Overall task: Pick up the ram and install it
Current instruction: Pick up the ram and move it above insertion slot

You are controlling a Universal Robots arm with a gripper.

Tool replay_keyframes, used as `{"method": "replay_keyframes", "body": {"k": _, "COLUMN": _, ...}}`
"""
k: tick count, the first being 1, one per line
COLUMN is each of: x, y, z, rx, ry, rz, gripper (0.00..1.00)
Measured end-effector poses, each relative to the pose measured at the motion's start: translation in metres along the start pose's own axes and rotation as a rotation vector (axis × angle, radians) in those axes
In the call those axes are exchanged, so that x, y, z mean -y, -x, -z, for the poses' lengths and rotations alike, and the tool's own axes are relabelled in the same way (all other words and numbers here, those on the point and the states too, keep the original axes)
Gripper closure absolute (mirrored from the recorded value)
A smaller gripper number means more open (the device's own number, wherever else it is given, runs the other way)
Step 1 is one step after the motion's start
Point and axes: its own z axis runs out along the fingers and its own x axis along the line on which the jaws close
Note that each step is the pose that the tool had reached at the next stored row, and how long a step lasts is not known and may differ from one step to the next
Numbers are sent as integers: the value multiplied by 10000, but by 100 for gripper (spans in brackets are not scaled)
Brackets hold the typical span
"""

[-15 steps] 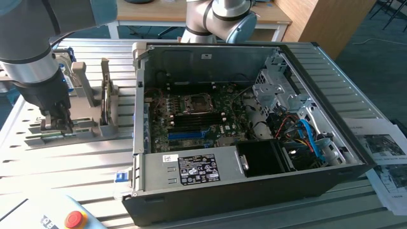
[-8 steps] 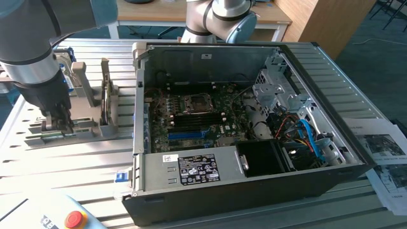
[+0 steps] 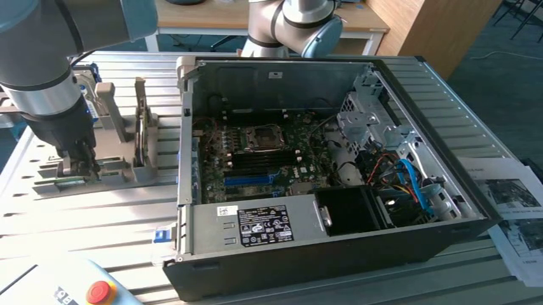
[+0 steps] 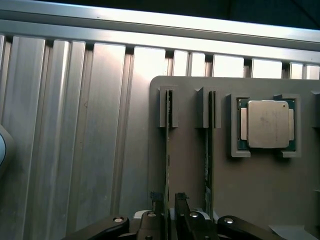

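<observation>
The ram is a thin green stick standing on edge in a slot of the grey holder plate. A second stick stands in the neighbouring slot. My gripper is lowered over the middle of the first stick, open, with one dark fingertip on each side of it and a narrow gap to the board. In the exterior view, the gripper reaches down onto the holder at that view's left, beside the open computer case. The motherboard lies exposed inside the case.
A square silver processor chip sits in a pocket of the holder next to the sticks. Upright grey brackets rise from the holder. A red stop button is at the front, and papers lie at the exterior view's right.
</observation>
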Motion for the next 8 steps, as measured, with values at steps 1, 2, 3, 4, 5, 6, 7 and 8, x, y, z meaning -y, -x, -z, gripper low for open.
{"method": "replay_keyframes", "body": {"k": 1, "x": 0, "y": 0, "z": 0, "rx": 0, "ry": 1, "rz": 0, "gripper": 76}}
{"method": "replay_keyframes", "body": {"k": 2, "x": 0, "y": 0, "z": 0, "rx": 0, "ry": 0, "rz": 0, "gripper": 76}}
{"method": "replay_keyframes", "body": {"k": 3, "x": 0, "y": 0, "z": -1, "rx": 1, "ry": -1, "rz": 0, "gripper": 76}}
{"method": "replay_keyframes", "body": {"k": 4, "x": 1, "y": 3, "z": -2, "rx": 2, "ry": -4, "rz": -1, "gripper": 76}}
{"method": "replay_keyframes", "body": {"k": 5, "x": 1, "y": 8, "z": -3, "rx": 3, "ry": -5, "rz": -2, "gripper": 76}}
{"method": "replay_keyframes", "body": {"k": 6, "x": 1, "y": 11, "z": -2, "rx": 2, "ry": -3, "rz": -2, "gripper": 76}}
{"method": "replay_keyframes", "body": {"k": 7, "x": 1, "y": 12, "z": -2, "rx": 1, "ry": -2, "rz": 0, "gripper": 76}}
{"method": "replay_keyframes", "body": {"k": 8, "x": 1, "y": 12, "z": -2, "rx": 1, "ry": -2, "rz": 0, "gripper": 76}}
